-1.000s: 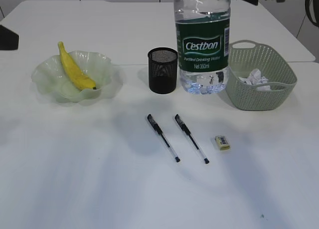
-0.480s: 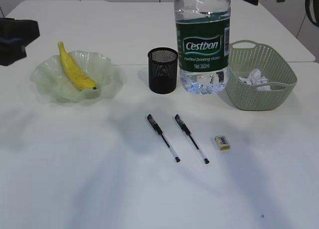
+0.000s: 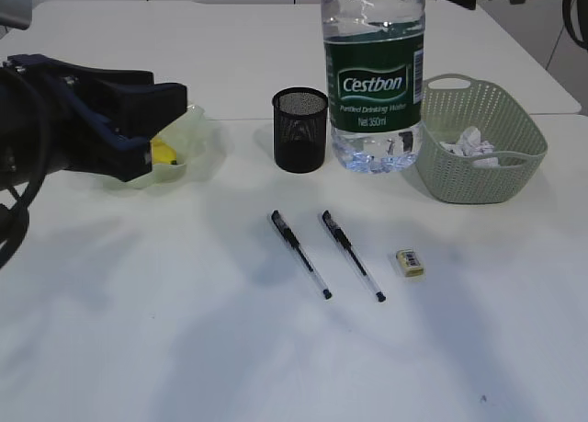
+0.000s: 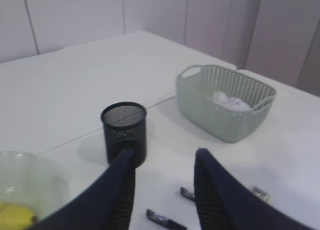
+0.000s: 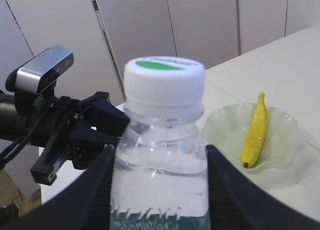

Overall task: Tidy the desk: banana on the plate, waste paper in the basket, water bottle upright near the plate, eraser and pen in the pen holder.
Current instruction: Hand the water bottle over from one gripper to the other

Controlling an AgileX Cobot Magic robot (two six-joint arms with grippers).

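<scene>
Across a smooth white worktop [image 3: 138,330], backed by pale panelled walls: broad bare space in front. Clear plastic water bottle [image 3: 372,82] held in the air, seen between perforated green basket [image 3: 482,142], crumpled paper [image 3: 470,142] inside, and black mesh pen holder [image 3: 299,129]; right claw [image 5: 157,165] clamped around its sides. Ruffled translucent plate [image 3: 197,142] with banana [image 5: 253,130], partly behind empty, parted left claw [image 4: 162,187]. Two pens [image 3: 300,254] and eraser [image 3: 410,262] lying loose.

We note a yellow banana [image 5: 254,131], black mesh pen holder [image 3: 299,129], grey-green perforated basket [image 3: 480,137], green-labelled bottle [image 3: 374,77], white desk [image 3: 184,330].
</scene>
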